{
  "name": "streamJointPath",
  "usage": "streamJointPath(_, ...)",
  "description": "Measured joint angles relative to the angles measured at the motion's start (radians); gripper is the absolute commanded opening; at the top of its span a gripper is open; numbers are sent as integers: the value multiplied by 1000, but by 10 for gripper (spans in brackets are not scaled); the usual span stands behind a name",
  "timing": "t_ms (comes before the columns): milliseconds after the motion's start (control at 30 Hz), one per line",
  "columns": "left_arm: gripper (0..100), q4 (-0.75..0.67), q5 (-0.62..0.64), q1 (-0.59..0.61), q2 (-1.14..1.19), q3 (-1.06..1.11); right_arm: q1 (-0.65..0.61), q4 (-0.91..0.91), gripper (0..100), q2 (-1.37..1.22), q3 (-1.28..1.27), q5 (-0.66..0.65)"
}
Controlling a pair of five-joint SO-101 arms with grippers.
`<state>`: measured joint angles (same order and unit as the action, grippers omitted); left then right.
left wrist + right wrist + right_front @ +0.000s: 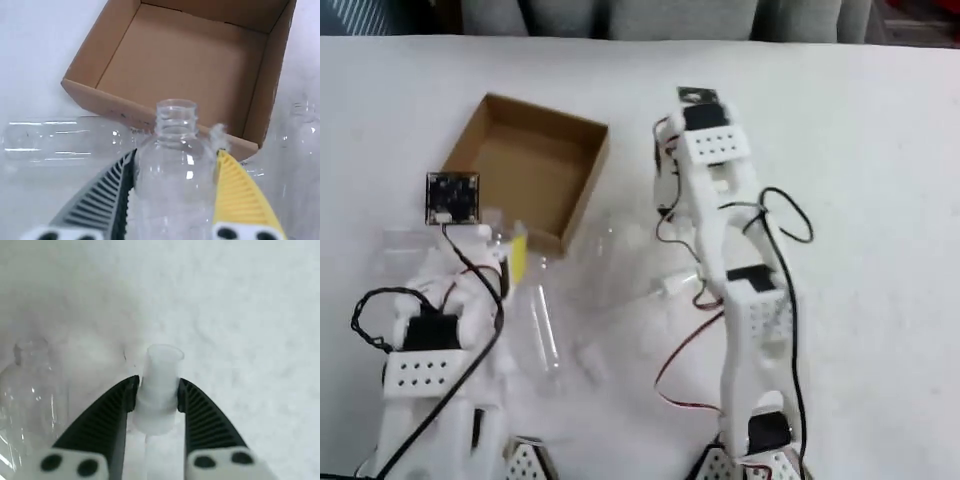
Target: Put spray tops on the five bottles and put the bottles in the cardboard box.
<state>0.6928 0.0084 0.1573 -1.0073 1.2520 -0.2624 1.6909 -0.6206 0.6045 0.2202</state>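
Two grasps, left jaws clenched around bottle (172, 170) by cardboard box (185, 65); right jaws pinching spray top (157, 390)

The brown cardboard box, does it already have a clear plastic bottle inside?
No, the brown cardboard box shows a bare floor; the clear plastic bottle sits outside it, held by the left gripper.
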Motion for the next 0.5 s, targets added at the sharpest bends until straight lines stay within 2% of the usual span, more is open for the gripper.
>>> streamJointPath(100, 23, -23, 0, 0, 0, 0, 3, 0, 15, 140, -115, -18)
streamJointPath(200, 22, -35, 0, -52, -11, -2, 20, 0, 15, 295, -232, -58)
streamJointPath(500, 24, -41, 0, -353, -316, -2, 106, -40, 15, 775, -555, -86)
